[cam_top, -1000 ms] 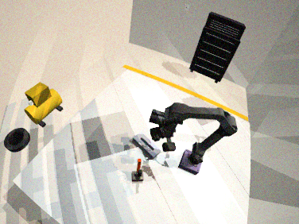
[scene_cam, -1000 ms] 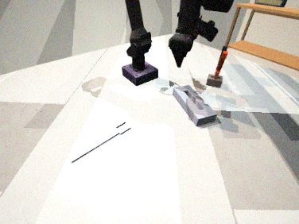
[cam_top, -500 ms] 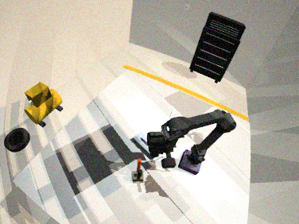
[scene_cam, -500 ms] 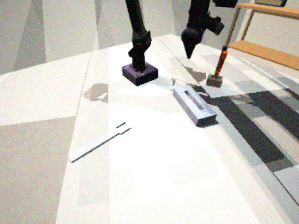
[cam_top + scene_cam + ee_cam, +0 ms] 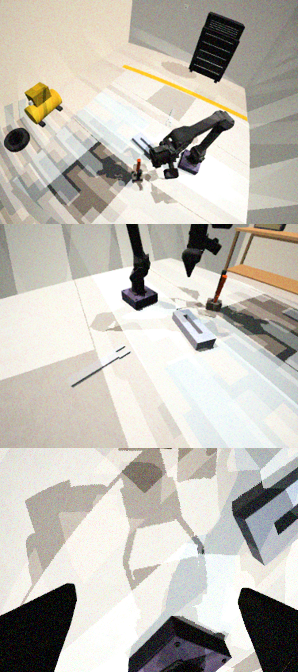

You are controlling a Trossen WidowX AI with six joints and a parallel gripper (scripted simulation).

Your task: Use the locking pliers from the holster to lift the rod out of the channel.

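Beside grey channel block (image 5: 141, 144) (image 5: 194, 328) (image 5: 270, 530), standing upright in holster (image 5: 137, 177) (image 5: 214, 304): orange-handled pliers (image 5: 139, 165) (image 5: 220, 287). Above counter (image 5: 222, 187) (image 5: 43, 327) (image 5: 95, 563), jaws (image 5: 189, 276) (image 5: 157, 593) hanging wide apart, holding nothing. Probably handling stiff, fairly heavy for size, perhaps slick on handles. Best taking hold squarely around handles, low enough for steady lifting, leaving room for squeezing. Rod not showing clearly; presumably lying inside slot.

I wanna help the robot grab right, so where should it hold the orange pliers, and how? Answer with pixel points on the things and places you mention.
Probably by the orange handle (image 5: 139, 164) (image 5: 220, 287), fingers either side, coming from above or the side. It sticks up, leaning a little, while the lower end sits in the small dark holster (image 5: 137, 177) (image 5: 214, 304).
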